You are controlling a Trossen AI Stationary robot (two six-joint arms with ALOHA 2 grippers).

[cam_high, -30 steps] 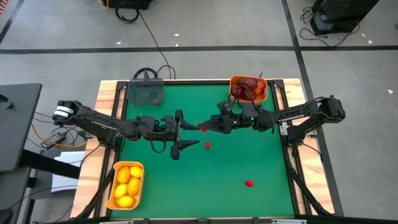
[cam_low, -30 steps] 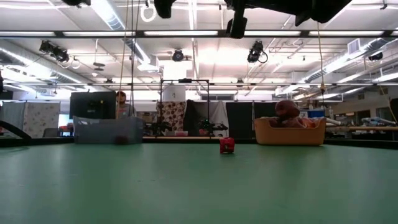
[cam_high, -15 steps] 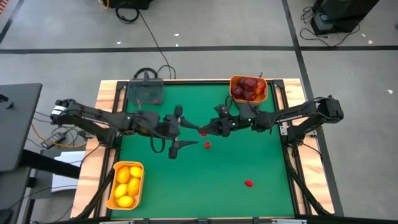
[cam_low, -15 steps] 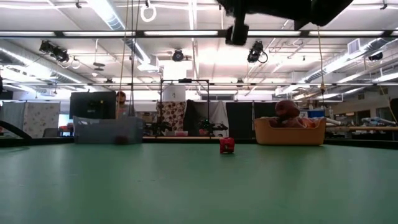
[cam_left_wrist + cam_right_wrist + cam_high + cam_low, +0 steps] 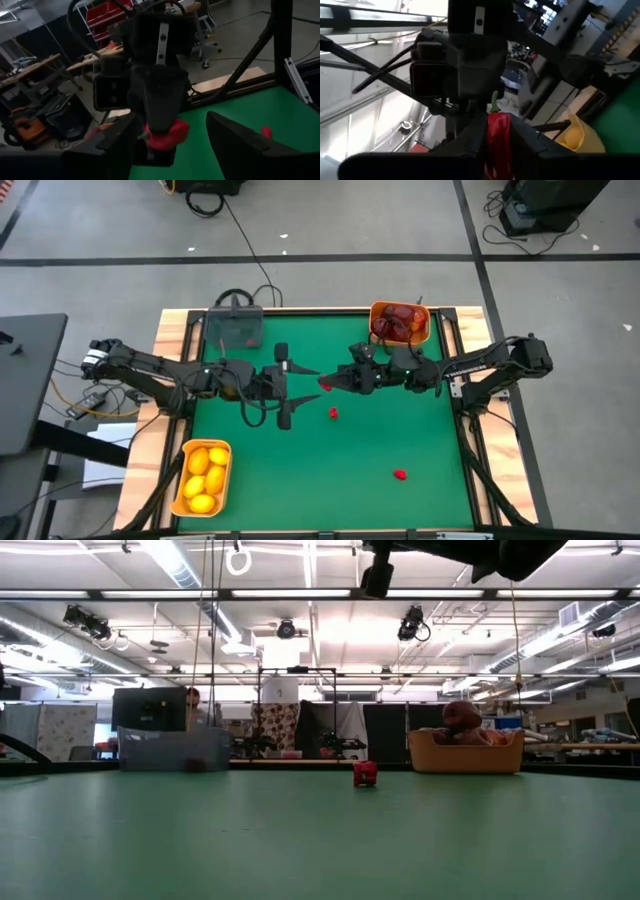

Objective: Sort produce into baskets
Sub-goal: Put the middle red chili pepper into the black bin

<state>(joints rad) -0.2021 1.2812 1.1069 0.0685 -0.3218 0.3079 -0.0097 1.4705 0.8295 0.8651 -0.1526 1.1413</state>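
My right gripper hangs above the middle of the green table, shut on a small bright red bit with a green stem. My left gripper faces it from the left, open. Its two fingers stand on either side of the red bit without touching it. Two more red bits lie on the mat. An orange bin at the far right holds dark red fruits. Another orange bin at the near left holds yellow ones. A grey tray stands at the far left. My right gripper pinches the red bit between the free ends of its two fingers. The fingers come about level from the table's right side. The bit is lifted clear of the table.
In the low view the nearer loose red bit stands on the mat, with the grey tray and the orange bin behind it. The mat's near half is free apart from the other bit.
My left gripper has risen a little and rolled about its own pointing line, staying open. My right gripper has kept its place with the red bit.
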